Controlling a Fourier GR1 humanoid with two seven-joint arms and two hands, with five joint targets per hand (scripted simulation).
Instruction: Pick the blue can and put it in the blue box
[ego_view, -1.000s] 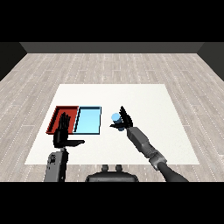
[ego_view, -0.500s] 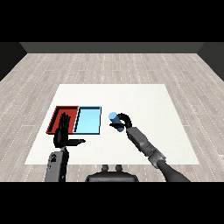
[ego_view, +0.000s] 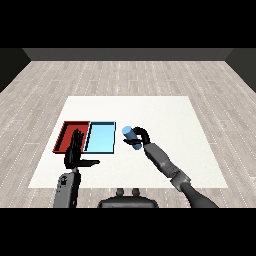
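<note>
Two trays sit side by side on your white counter (ego_view: 165, 115) in the head view: the red tray (ego_view: 66, 134) at left, the light blue tray (ego_view: 101, 138) touching its right edge.

Blue can (ego_view: 129, 134): just right of the light blue tray, outside it, a narrow gap between can and tray wall. It looks tilted, its pale top end toward the tray. You cannot tell from this view whether it rests on the counter or is lifted off it.

Right robot hand (ego_view: 140, 140): grasping the blue can, black fingers curled round the can's right side and thumb across its middle. Its grey forearm runs back to the lower right corner.

Left robot hand (ego_view: 76, 152): released, holding nothing. Fingers straight and pointing away from you, thumb stuck out to the right. It overlaps the near edge of the red tray where that tray meets the blue one; whether it touches either tray cannot be told. Its forearm comes up from the lower left.
</note>
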